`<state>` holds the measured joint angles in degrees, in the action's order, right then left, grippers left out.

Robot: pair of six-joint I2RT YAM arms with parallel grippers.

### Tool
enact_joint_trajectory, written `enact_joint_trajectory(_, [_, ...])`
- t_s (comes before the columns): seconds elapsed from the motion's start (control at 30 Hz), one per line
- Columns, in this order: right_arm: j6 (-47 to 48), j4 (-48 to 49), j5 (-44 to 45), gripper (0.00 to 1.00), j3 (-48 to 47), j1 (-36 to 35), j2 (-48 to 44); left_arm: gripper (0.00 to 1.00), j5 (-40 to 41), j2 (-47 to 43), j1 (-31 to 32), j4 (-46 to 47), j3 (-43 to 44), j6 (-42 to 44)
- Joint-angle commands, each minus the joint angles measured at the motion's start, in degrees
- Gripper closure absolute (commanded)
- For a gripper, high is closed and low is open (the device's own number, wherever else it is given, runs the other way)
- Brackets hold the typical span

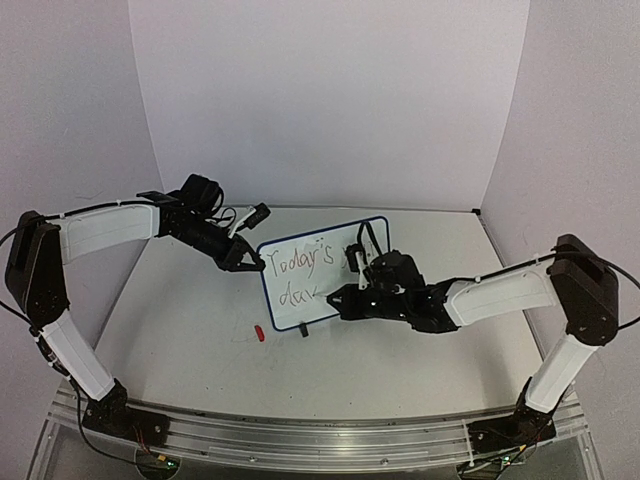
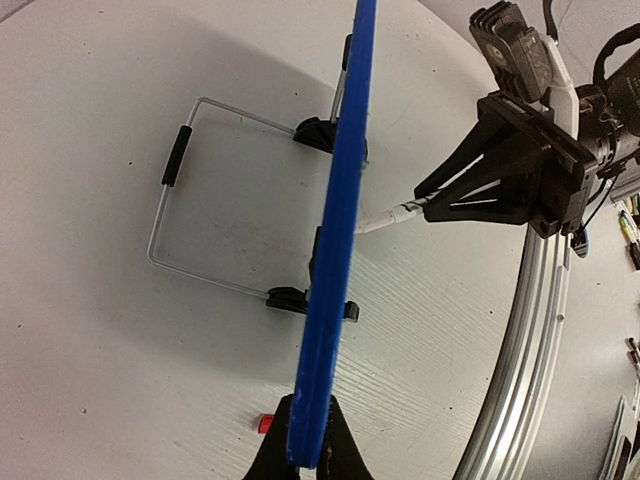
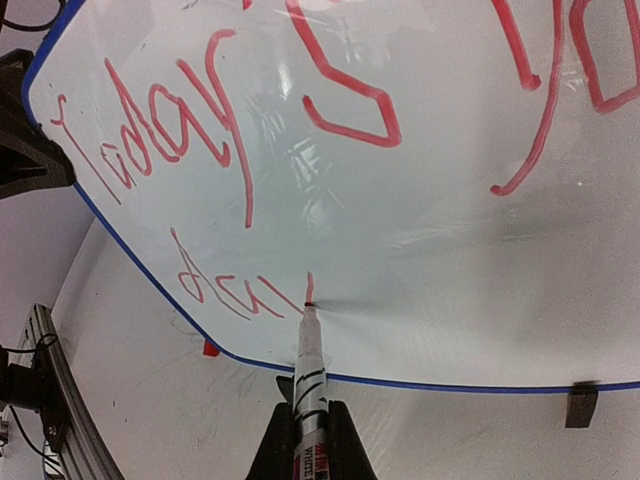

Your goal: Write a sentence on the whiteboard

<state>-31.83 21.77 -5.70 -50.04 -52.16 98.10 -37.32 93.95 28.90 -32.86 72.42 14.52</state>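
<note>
Right gripper (image 3: 308,425): jaws are clamped on a white-barrelled marker with black bands (image 3: 309,370). The marker tip is pressed to the small rectangular whiteboard with rounded corners and a thin blue frame (image 3: 420,260), at the end of a short red stroke on the lower line.

Left gripper (image 2: 308,455): jaws are closed on the board's blue frame at its left edge, seen edge-on from the left wrist.

The board is stood upright near the middle of the white worktop (image 1: 180,320), towards the far edge, and is propped on a thin wire stand with black sleeves (image 2: 165,200) and small black feet (image 3: 580,405).

The red handwritten sentence (image 1: 300,265) is partly done: "Today's" is read on the upper line, and further letters to its right are partly hidden by the right arm in the top view. The lower line starts "da", followed by the stroke at the tip.

A small red cap (image 1: 257,333) is seen lying on the worktop, just in front of the board's lower left corner.
</note>
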Motion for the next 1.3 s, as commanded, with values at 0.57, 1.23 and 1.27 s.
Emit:
enact_joint_trajectory(0.57, [0.12,4.99,-9.06,1.00,0.09,-0.02,0.64,1.00,3.88,3.00,1.34,-1.33,0.70,0.62])
enact_joint_trajectory(1.23, [-0.89,-0.33,3.41,1.00,2.09,0.10,-3.75,1.00,4.06,2.90,1.34,-1.35,0.73,0.62])
enact_joint_trajectory(1.27, [-0.91,-0.33,3.51,1.00,1.90,0.08,-3.51,1.00,4.03,2.91,1.34,-1.35,0.73,0.62])
